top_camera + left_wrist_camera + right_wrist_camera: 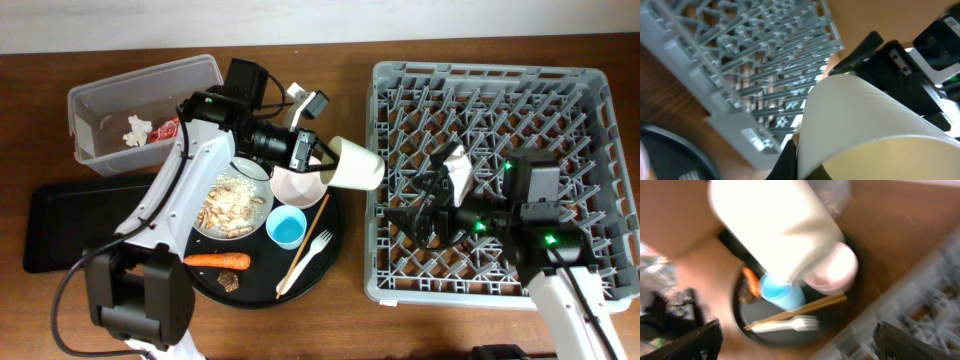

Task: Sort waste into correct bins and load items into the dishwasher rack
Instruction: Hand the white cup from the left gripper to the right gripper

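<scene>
Grips white cup (356,165) tipped sideways in left gripper (326,163), between round black tray (262,277) and dishwasher rack (490,72); hovers right gripper (418,205) wide apart, empty, over rack pegs.

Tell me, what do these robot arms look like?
Both are slim: white tube-like links, chunky black joints. The left arm has a black cable looping near its base; the right arm shows small green lights on its joints. The left gripper and right gripper are black, with two fingers each.
</scene>
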Available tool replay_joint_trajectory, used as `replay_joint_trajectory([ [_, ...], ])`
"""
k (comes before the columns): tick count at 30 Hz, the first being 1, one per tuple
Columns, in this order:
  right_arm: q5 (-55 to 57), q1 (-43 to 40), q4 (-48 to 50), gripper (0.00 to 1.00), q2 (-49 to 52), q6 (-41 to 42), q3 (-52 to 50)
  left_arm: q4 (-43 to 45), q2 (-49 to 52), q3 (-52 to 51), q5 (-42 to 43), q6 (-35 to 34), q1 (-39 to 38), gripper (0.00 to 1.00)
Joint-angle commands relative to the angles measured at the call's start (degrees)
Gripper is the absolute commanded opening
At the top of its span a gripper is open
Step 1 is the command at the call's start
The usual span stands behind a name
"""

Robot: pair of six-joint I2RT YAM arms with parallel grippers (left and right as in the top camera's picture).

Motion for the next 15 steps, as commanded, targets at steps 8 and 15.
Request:
replay_joint_trajectory([
  [8,-9.6,-0.2,11.3,0.99,1.9,-2.8,0.8,-3.0,-1.1,0.5,12.8,1.9,-3.3,0.00],
  [15,-11.3,-0.1,14.9,0.94,1.9,-1.6,0.8,-4.8,-1.1,0.5,13.3,1.9,-4.5,0.00],
])
